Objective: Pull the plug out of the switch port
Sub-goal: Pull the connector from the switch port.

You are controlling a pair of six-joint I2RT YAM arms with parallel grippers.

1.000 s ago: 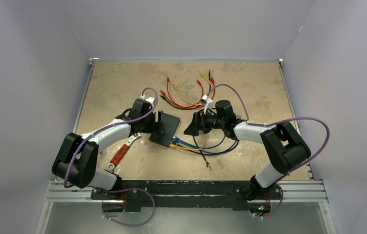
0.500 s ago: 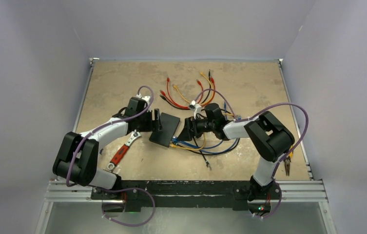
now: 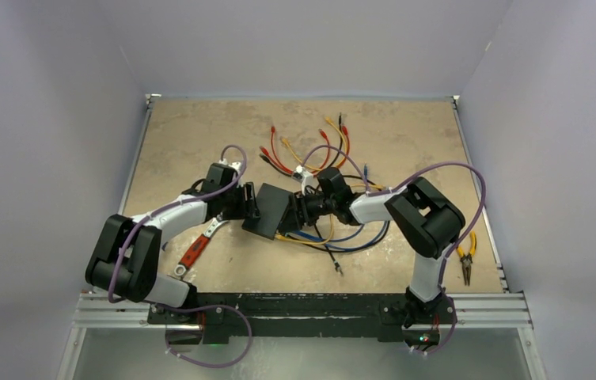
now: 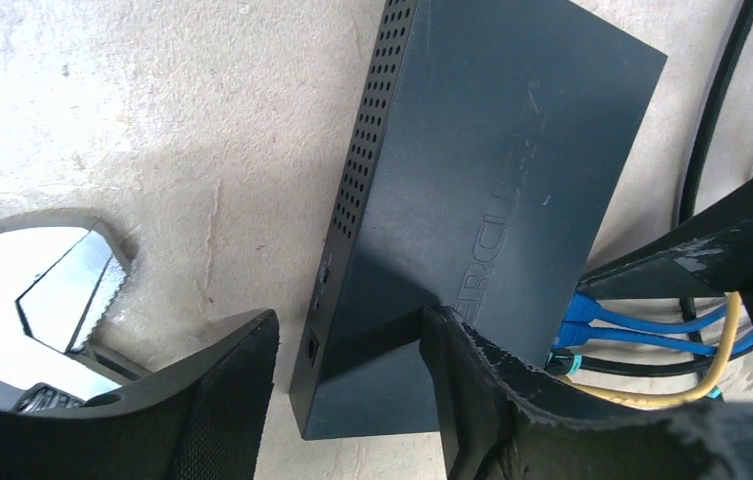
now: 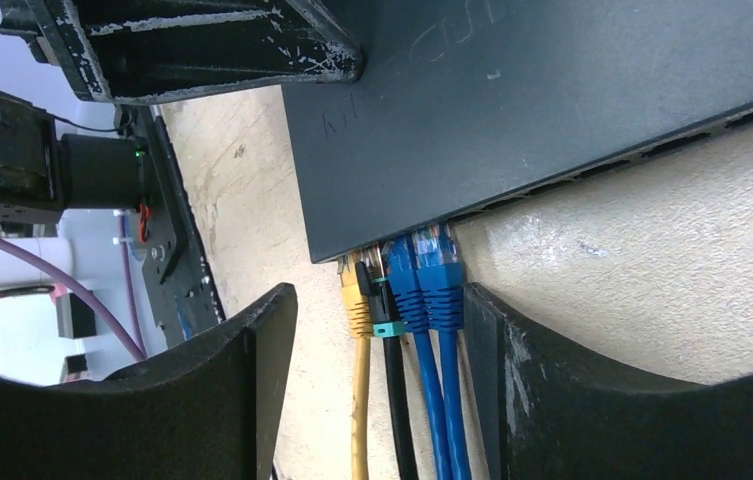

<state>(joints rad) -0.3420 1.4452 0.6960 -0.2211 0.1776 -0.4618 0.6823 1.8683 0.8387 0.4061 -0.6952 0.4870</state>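
While left gripper [image 4: 347, 322] straddles switch [image 4: 492, 150] edge, embossed lettering partly reads "ERCU".

switch [image 4: 492, 150]: matt black, smooth | table [image 4: 152, 120]: rough, mottled beige | blue plugs [image 5: 430, 270]: glossy plastic

Right wrist: flat matte black switch box [image 5: 552, 90] cropped at frame top and right; blue plugged cables [image 5: 430, 295] exit bottom edge; sockets shadowed, unreadable.

The right hand [image 3: 302, 210] has swung left across the tabletop [image 3: 184, 142] to the switch's [image 3: 272, 207] port edge, its narrowed fingers [image 5: 252, 380] now straddling the plugs [image 5: 404, 285]. The left hand [image 3: 252, 201] has narrowed about the switch's end. The right arm's shift has uncovered pliers [image 3: 465, 255].
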